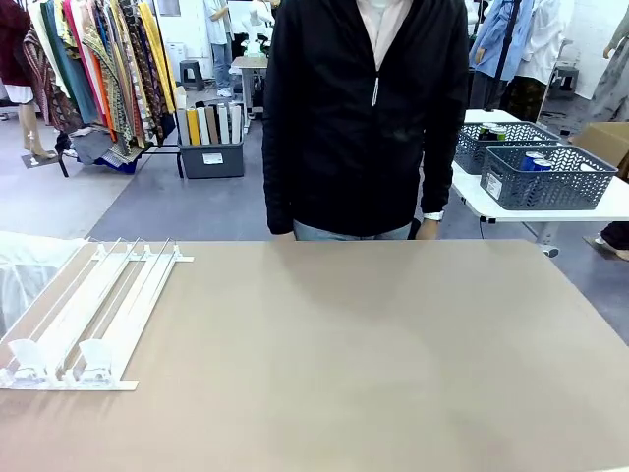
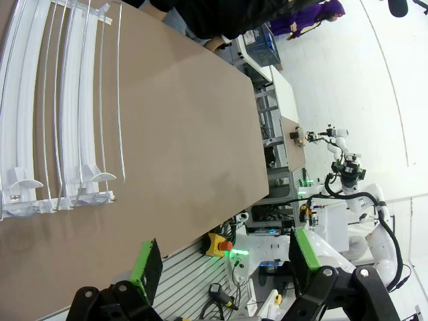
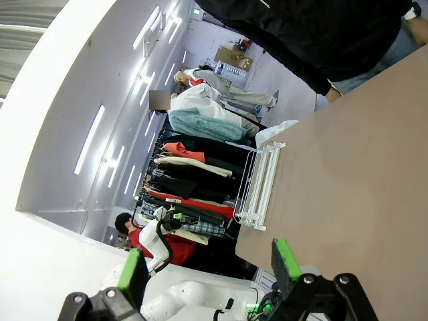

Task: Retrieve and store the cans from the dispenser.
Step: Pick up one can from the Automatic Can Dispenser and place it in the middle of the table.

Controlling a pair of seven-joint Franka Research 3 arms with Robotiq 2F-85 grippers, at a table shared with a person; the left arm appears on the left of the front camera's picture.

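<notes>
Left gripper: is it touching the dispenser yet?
Apart. In the left wrist view, bare table lies between the open left gripper and the dispenser.

No print can be read anywhere — the white label on the grey bin (image 1: 212, 158) behind the person is too small to make out, and the tops of the cans (image 1: 536, 162) in the far baskets (image 1: 546, 179) show no legible lettering.

black hand (image 2: 224, 267) frames with green pads (image 2: 146, 262); person's black zipped jacket (image 1: 364, 108).
</notes>
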